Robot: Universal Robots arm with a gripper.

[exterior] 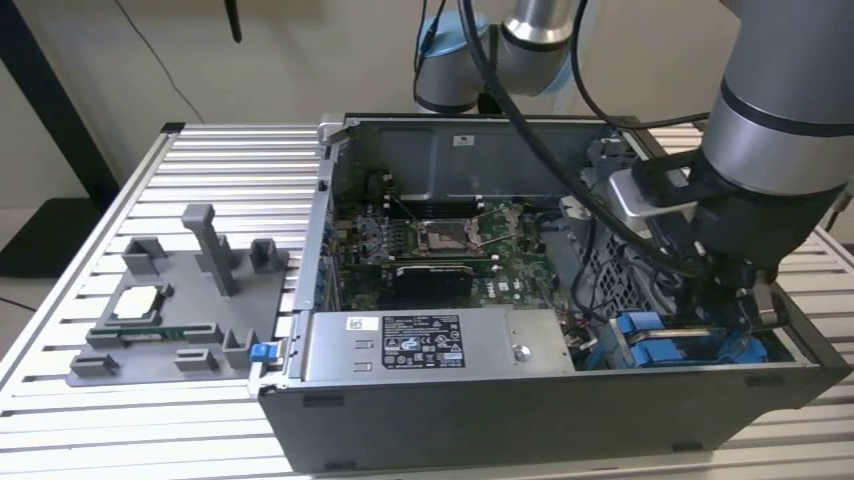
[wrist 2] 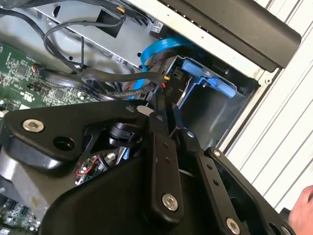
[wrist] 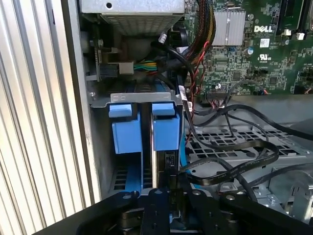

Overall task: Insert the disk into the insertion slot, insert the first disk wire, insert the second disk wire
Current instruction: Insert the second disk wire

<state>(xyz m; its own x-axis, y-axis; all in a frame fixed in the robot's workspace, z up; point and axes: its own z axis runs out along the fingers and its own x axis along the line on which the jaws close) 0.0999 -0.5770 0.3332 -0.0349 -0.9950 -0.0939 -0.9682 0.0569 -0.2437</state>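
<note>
one claw (wrist: 165, 188) closed on one disk (wrist: 166, 127), beside two blue carrier tabs (wrist: 121, 110)

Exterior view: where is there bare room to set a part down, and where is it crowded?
Free: slatted table behind the grey fixture tray, beside the computer case. Crowded: the case corner where the gripper meets blue carriers and cables.

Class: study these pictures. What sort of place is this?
Probably a robotics test bench: an opened computer case lies on a slatted metal table, with a robot arm reaching in beside grey fixtures.
</note>
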